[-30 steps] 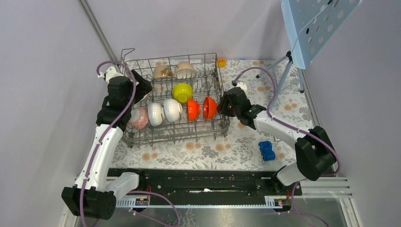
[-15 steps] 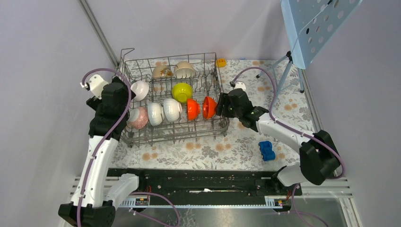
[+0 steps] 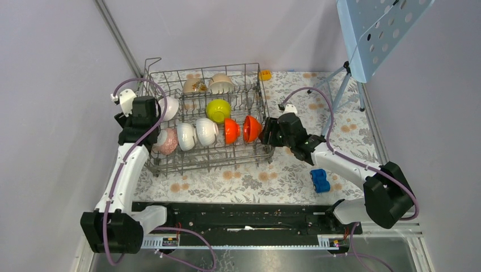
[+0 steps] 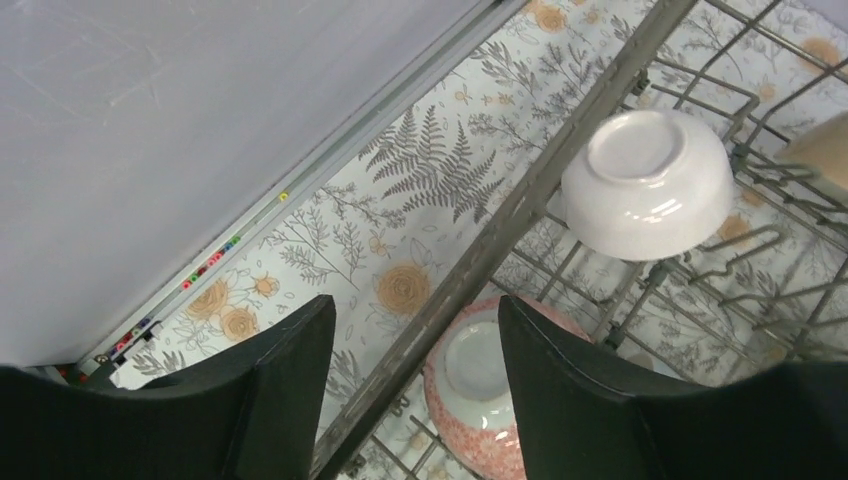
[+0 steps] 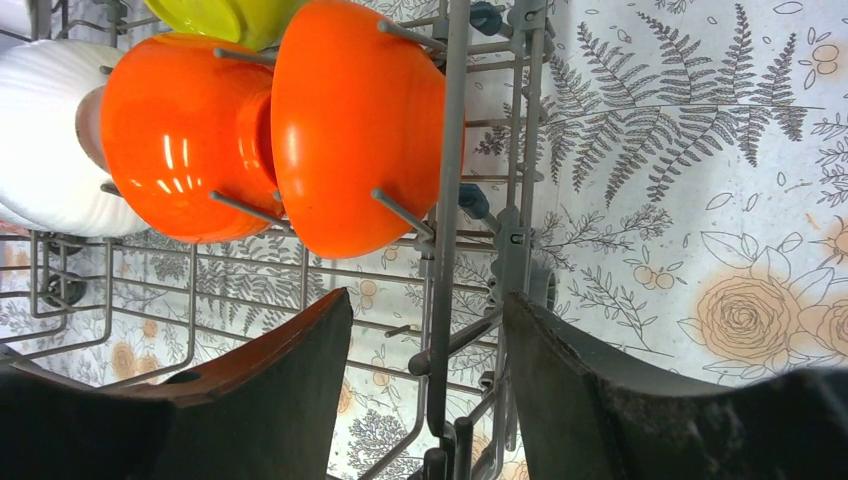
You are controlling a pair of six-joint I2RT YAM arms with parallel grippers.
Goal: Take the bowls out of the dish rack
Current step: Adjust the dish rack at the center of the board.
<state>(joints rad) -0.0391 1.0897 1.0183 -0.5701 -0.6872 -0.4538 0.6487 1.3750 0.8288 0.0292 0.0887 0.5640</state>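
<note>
Left hand, right hand, nine bowls

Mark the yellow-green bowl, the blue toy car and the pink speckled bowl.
yellow-green bowl (image 3: 218, 110), top view, outer wall
blue toy car (image 3: 320, 180), top view, roof
pink speckled bowl (image 4: 470, 368), left wrist view, base
</note>
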